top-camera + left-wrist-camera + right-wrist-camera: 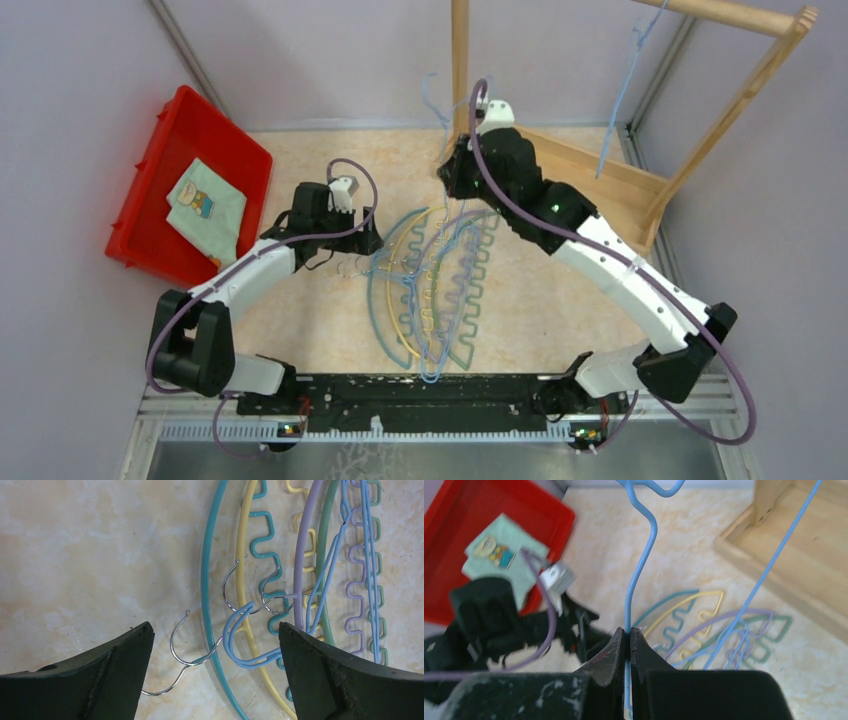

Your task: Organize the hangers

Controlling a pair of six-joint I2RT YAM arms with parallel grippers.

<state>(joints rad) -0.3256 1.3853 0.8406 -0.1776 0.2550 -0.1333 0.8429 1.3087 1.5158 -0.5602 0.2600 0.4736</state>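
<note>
Several arched plastic hangers (430, 290) in teal, yellow, purple and green lie piled on the table with some light-blue wire hangers across them. My left gripper (365, 237) is open just above their hook ends. In the left wrist view it (215, 630) straddles a metal hook (176, 640), the teal hanger (203, 570) and blue wire hooks (235, 647), gripping nothing. My right gripper (452, 175) is shut on a light-blue wire hanger (640, 575), held upright by the rack post. Another wire hanger (620, 90) hangs from the rack's bar.
A wooden rack (740, 15) stands at the back right with its post (460, 60) and base (600, 170) near my right arm. A red bin (150, 165) holding a green cloth (205, 205) sits at the left. Walls close both sides.
</note>
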